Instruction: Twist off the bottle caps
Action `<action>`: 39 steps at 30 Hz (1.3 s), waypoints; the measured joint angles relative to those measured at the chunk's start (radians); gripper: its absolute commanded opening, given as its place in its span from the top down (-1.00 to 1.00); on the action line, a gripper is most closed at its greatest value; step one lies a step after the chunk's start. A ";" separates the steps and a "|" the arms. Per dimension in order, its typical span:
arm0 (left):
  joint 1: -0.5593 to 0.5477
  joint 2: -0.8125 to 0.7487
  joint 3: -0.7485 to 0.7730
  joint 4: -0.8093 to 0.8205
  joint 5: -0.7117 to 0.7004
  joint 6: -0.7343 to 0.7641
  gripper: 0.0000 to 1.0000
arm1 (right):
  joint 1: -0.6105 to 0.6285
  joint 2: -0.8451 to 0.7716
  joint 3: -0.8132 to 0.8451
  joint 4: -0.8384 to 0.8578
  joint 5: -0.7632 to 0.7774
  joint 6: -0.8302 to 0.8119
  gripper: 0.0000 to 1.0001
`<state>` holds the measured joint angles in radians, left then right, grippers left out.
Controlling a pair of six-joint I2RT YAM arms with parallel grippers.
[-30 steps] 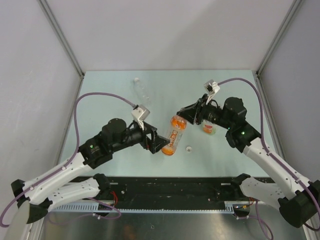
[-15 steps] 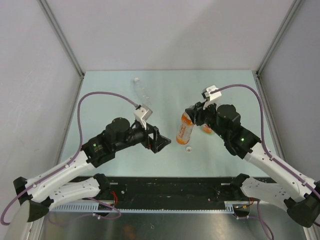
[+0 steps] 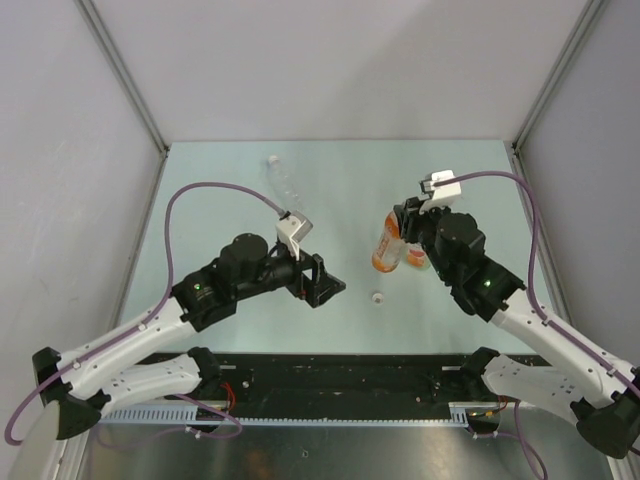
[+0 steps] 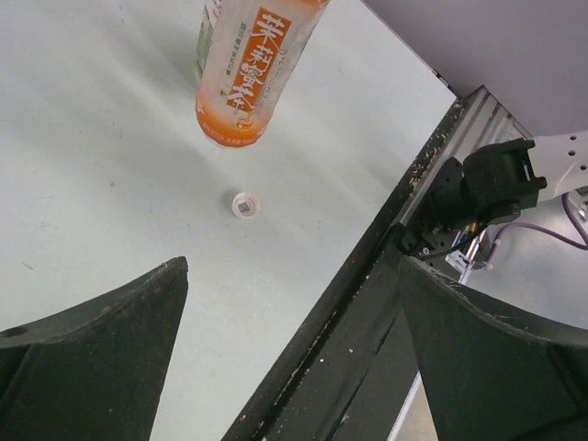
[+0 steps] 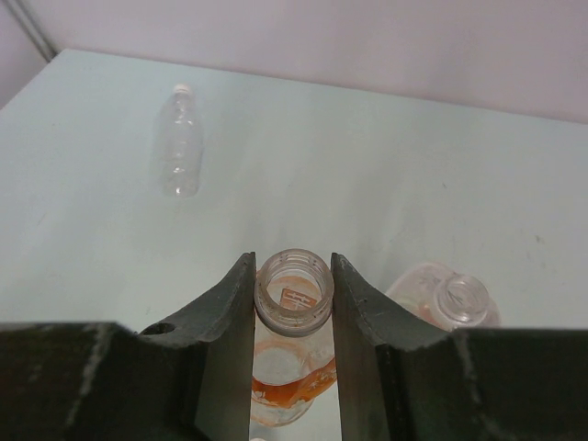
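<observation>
We saw the right jaws pinching the open neck of the orange bottle beside the uncapped yellow-green bottle, a loose white cap lying on the tabletop near them, the left jaws spread wide and empty, and the capped clear bottle lying well apart at the back.

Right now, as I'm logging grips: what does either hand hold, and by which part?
The right hand holds the orange bottle by its uncapped neck; the left hand holds nothing.
</observation>
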<state>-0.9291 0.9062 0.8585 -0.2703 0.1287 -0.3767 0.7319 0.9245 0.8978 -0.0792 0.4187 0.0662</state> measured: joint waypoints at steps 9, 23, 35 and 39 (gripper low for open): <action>0.000 0.016 0.000 0.000 0.021 0.000 -0.99 | 0.000 0.000 -0.109 0.074 0.116 -0.005 0.93; 0.000 0.031 0.000 0.000 0.032 0.000 -0.99 | 0.001 0.024 -0.248 0.169 0.177 -0.013 0.65; 0.000 0.027 0.000 0.000 0.032 0.000 -0.99 | 0.011 0.021 -0.262 0.156 0.146 0.000 -0.70; 0.000 0.027 0.000 0.000 0.031 -0.001 -0.99 | 0.011 -0.026 -0.262 0.148 0.118 0.010 -0.95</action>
<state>-0.9291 0.9329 0.8581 -0.2699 0.1600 -0.3775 0.7433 0.8982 0.6357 0.0692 0.5369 0.0761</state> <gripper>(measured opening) 0.994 0.899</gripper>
